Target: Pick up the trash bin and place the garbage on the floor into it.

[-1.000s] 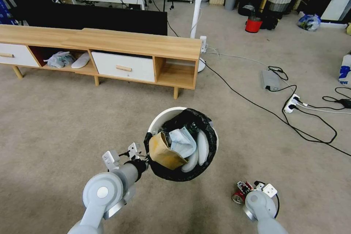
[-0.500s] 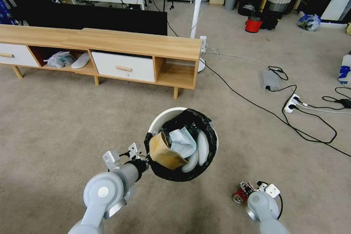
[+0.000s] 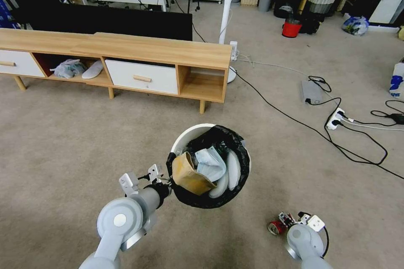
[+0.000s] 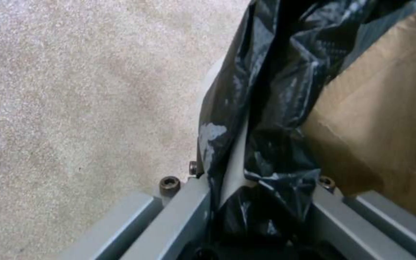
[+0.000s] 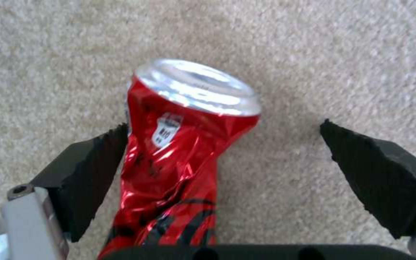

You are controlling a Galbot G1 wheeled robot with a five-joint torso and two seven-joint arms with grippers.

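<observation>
over the last second the right arm has slid lower and a little toward the robot in the head view, and the right gripper [image 3: 287, 220] has stayed low around the crushed red can [image 3: 275, 227] lying on the carpet [image 3: 84, 134], just to the right of the bin; nothing else has shifted, and the camera has held still. that reads as the approach to the last loose piece of litter, with the pinch itself not yet made. the left gripper [image 3: 162, 178] has stayed where it was, clamped on the near rim of the white trash bin [image 3: 187, 134], which hangs clear of the floor with its black liner bag [image 3: 229, 136] folded over the edge and a brown paper carton [image 3: 187, 174], tissues and other rubbish already inside. the right wrist view supplies what the head view cannot: the jaws stand wide apart, one black pad [image 5: 90, 166] touching the side of the can [image 5: 174, 159], the other well clear of it with bare carpet between, so the can sits off-centre and will likely be pushed across as the jaws meet. the left wrist view shows the bin's white rim [image 4: 234, 159] and liner [image 4: 265, 108] pressed between grey fingers [image 4: 181, 216], the carton [image 4: 391, 108] just behind.
</observation>
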